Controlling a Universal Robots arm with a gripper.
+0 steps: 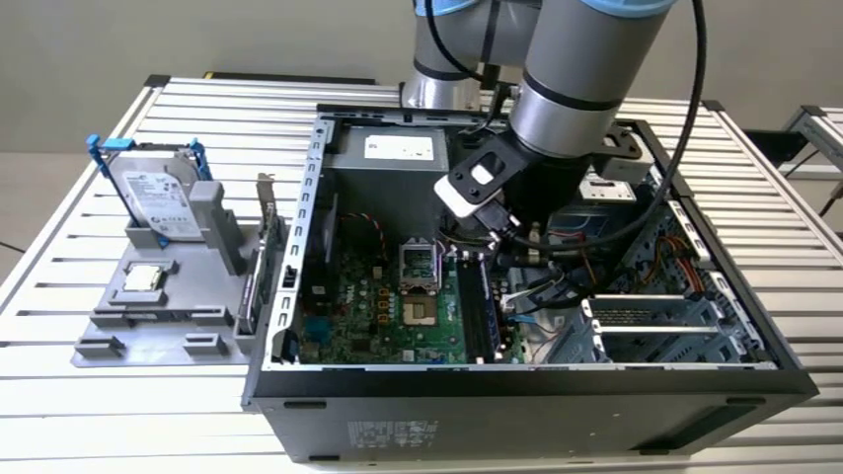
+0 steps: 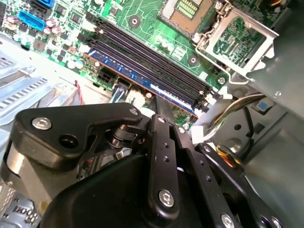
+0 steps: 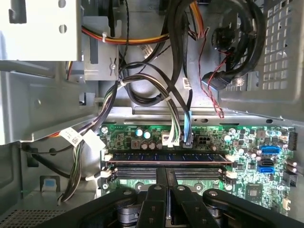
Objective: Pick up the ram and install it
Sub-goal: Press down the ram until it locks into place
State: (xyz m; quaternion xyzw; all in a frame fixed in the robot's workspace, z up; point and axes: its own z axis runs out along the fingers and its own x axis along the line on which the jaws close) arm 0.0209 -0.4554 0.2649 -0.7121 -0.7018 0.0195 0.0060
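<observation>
The ram (image 3: pixel 166 157) is a long thin stick with a blue label. It lies seated lengthwise in the outermost black motherboard slot (image 2: pixel 142 54), next to the case's cable side. In the exterior view the ram (image 1: pixel 492 308) stands on the right part of the green board. My gripper (image 3: pixel 166 170) reaches down inside the open computer case (image 1: pixel 527 380), its black fingers (image 2: pixel 159 123) pressed together with nothing between them. The tips sit at the middle of the ram (image 2: pixel 137 72); whether they touch it I cannot tell.
Cable bundles (image 3: pixel 156 90) and a metal drive cage (image 1: pixel 658 326) crowd the case beside the slots. The CPU socket (image 2: pixel 190 12) lies past the slots. Outside, on the exterior view's left, a grey holder (image 1: pixel 158 306) carries a hard drive with blue rails (image 1: pixel 158 193) and a chip (image 1: pixel 142 279).
</observation>
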